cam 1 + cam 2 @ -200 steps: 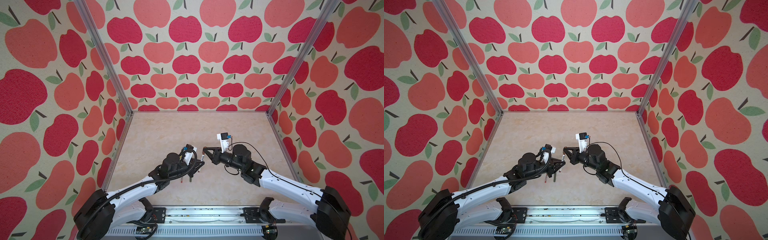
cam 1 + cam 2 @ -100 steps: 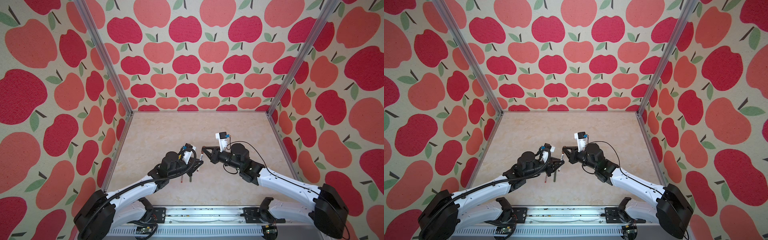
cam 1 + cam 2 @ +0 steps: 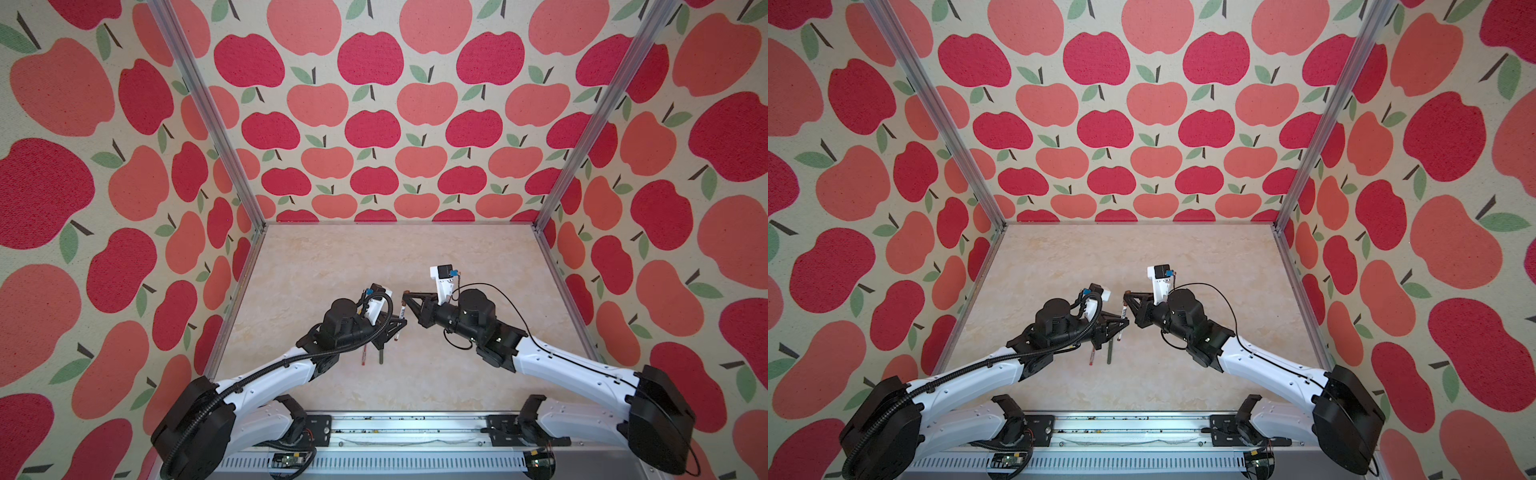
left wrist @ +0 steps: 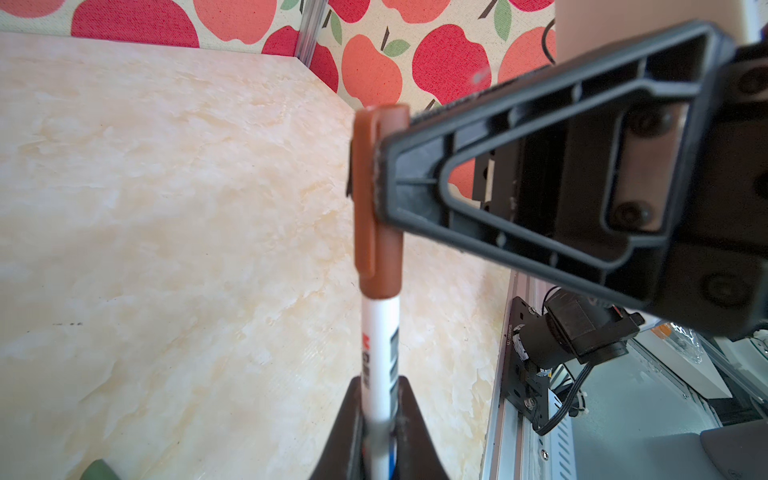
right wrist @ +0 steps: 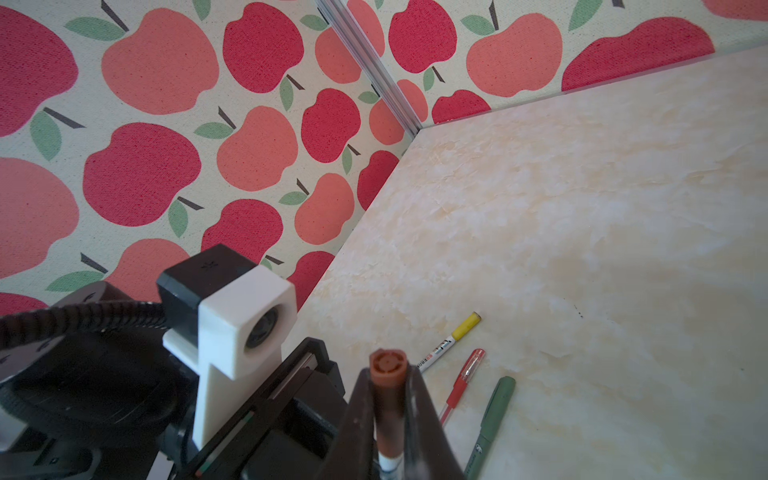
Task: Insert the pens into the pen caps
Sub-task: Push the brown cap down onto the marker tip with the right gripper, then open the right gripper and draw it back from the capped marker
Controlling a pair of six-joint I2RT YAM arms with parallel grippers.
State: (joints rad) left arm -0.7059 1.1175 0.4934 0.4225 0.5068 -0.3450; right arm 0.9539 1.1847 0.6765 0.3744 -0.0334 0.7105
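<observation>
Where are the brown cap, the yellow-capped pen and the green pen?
brown cap [image 4: 365, 208], left wrist view, on its clip
yellow-capped pen [image 5: 440, 349], right wrist view, printed white barrel
green pen [image 5: 491, 426], right wrist view, mid barrel

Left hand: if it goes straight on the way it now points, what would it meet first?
Most likely the right hand, which stands close ahead, shut on the brown cap over the white pen that the left hand holds. Height is unclear, so it might pass just below.
</observation>
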